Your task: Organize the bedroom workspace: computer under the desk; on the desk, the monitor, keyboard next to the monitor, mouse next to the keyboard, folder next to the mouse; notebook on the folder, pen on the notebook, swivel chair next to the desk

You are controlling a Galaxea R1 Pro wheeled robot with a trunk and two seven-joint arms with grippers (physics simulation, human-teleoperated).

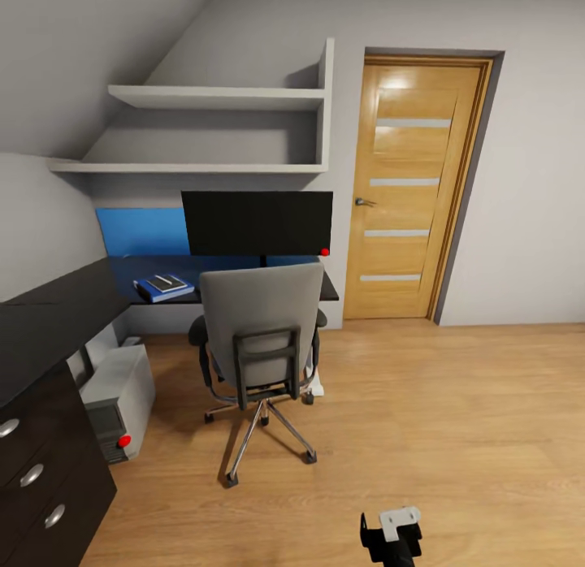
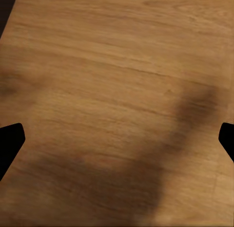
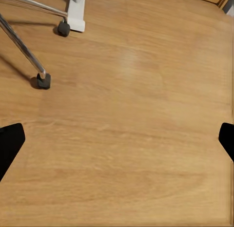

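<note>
The black monitor (image 1: 257, 222) stands on the black desk (image 1: 57, 307) against the far wall. Left of it on the desktop lies the blue folder (image 1: 154, 292) with the grey notebook (image 1: 168, 282) on top; the pen is too small to make out. The grey swivel chair (image 1: 262, 331) stands in front of the monitor with its back to me. On the floor under the desk's left wing sits the light-grey computer (image 1: 118, 400). Keyboard and mouse are hidden. My left gripper (image 2: 117, 144) and right gripper (image 3: 117, 144) hang open over bare wood floor, holding nothing.
A wooden door (image 1: 410, 197) is shut at the right of the desk. The drawer unit (image 1: 41, 469) stands at the near left. The right wrist view catches a chair castor (image 3: 44, 81) and a white desk leg (image 3: 76, 12). Open floor (image 1: 455, 437) lies to the right.
</note>
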